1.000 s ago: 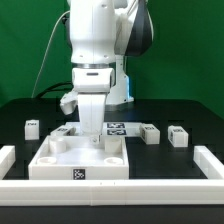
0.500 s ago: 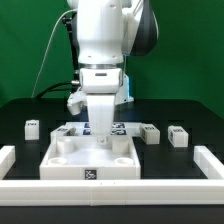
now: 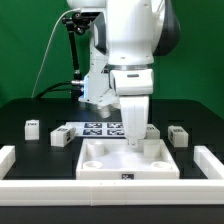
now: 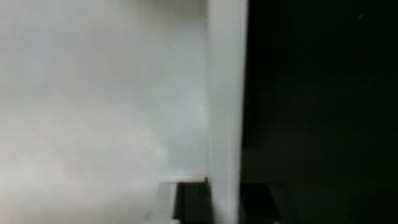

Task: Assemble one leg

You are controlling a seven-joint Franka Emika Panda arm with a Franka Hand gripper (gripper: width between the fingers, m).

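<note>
A leg [image 3: 178,135] is seen on the desk [image 3: 15,125] at centre right. It is judged light and stiff, best taken by opposite flat faces. The hand [image 3: 133,140] is clamped.

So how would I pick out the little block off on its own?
Start at the white tray in the middle. On the exterior view's left, past the marker board, sit two blocks. Yours is the outer leg, farther out than the nearer leg.
</note>
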